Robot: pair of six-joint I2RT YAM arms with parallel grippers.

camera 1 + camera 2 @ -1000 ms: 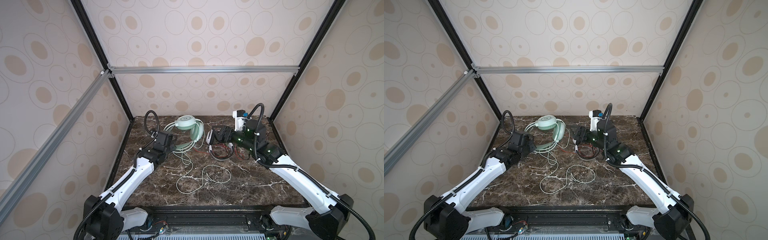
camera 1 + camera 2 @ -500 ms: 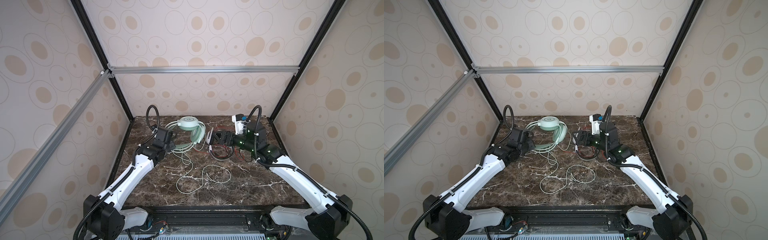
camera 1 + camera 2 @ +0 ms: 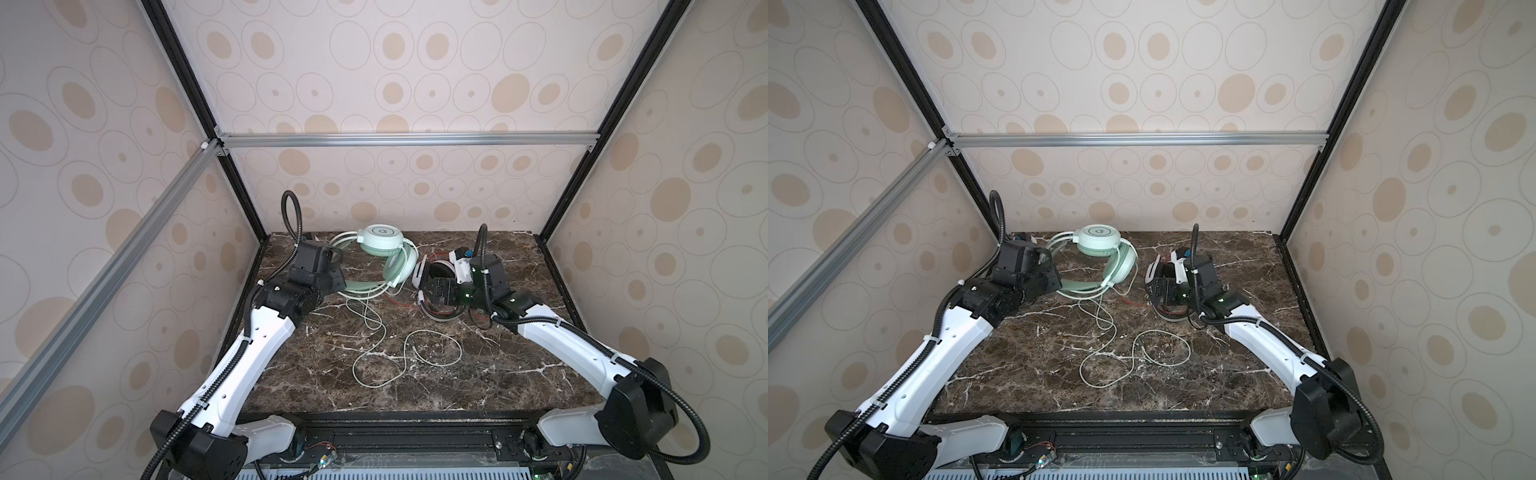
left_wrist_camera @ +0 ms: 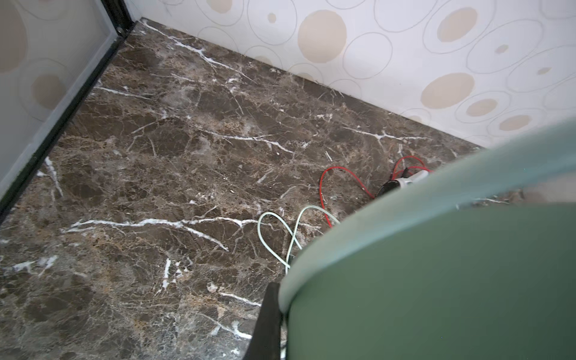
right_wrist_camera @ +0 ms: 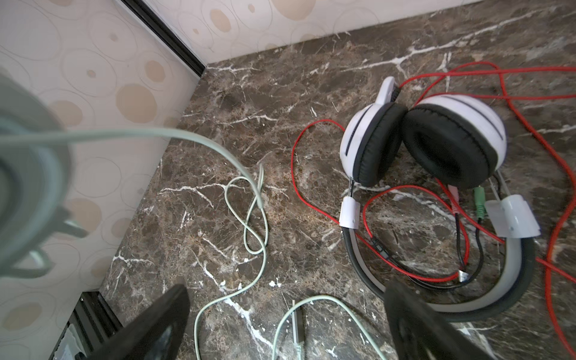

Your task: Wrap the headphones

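We are at the start of wrapping the mint headphones (image 3: 381, 244). Our left gripper (image 3: 337, 285) is pinched on their headband and holds them at the back of the table (image 3: 498, 374), one ear cup up. Their pale green cable (image 5: 267, 243) lies unwound in loose loops toward the front, so we judge none of the winding done. Our right gripper (image 5: 286, 290) hangs over the table with its fingers spread wide and nothing between them. It is close by the white-and-black headphones (image 5: 452, 140), which lie flat with their red cable (image 5: 293, 162) strewn around them. Next, we think, the right gripper must come down on the green cable, close on that thin strand alone and carry it round the headband. The red cable lies near and could get caught up
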